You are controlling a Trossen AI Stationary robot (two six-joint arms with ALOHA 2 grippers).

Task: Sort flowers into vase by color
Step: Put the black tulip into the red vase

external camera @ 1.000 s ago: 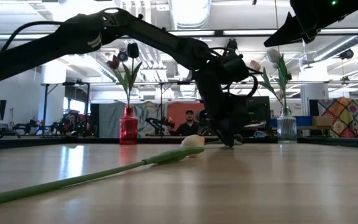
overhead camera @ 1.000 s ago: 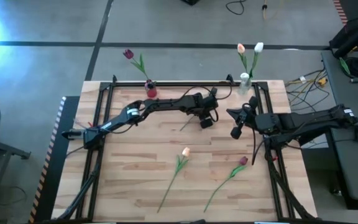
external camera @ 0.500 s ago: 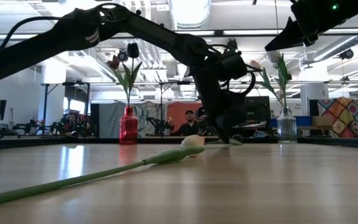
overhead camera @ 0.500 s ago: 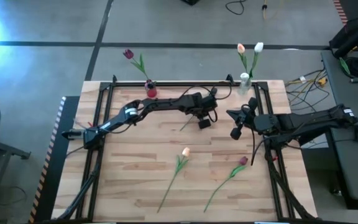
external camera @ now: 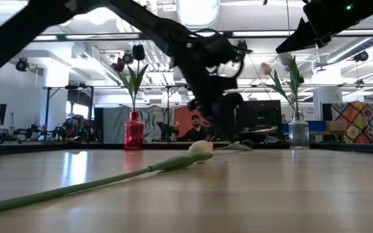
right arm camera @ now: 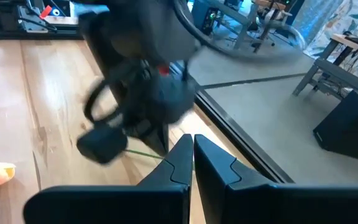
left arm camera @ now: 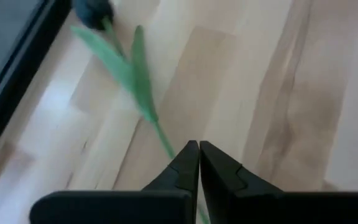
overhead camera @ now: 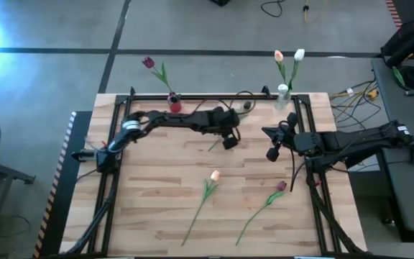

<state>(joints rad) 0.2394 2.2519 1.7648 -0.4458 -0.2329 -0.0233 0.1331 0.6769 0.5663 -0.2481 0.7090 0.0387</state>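
1. Two loose tulips lie nearest us on the bench point(overhead camera: 157, 216): a peach tulip point(overhead camera: 215, 175) and a maroon tulip point(overhead camera: 281, 185), each flat with its thin green stem trailing toward the near edge.
2. We judge every flower light, its stem slender and bendy, its head soft and easily crushed; the sensible hold is on the stem, well clear of head and leaves.
3. Mid-bench, our left claw point(overhead camera: 229, 142) is pinched shut but empty above the stem of a dark-headed tulip point(left arm camera: 95, 9). We see its head lying near the bench's black frame in the left wrist view.
4. A grip far down the stem may let the head droop and swing when lifted, so we would carry it slowly.
5. Our right claw point(overhead camera: 272, 152) hangs closed and empty just beside, over the bench's right half.
6. At the far edge, the red vase point(overhead camera: 174, 105) holds a dark tulip and the clear vase point(overhead camera: 283, 96) holds pale ones.
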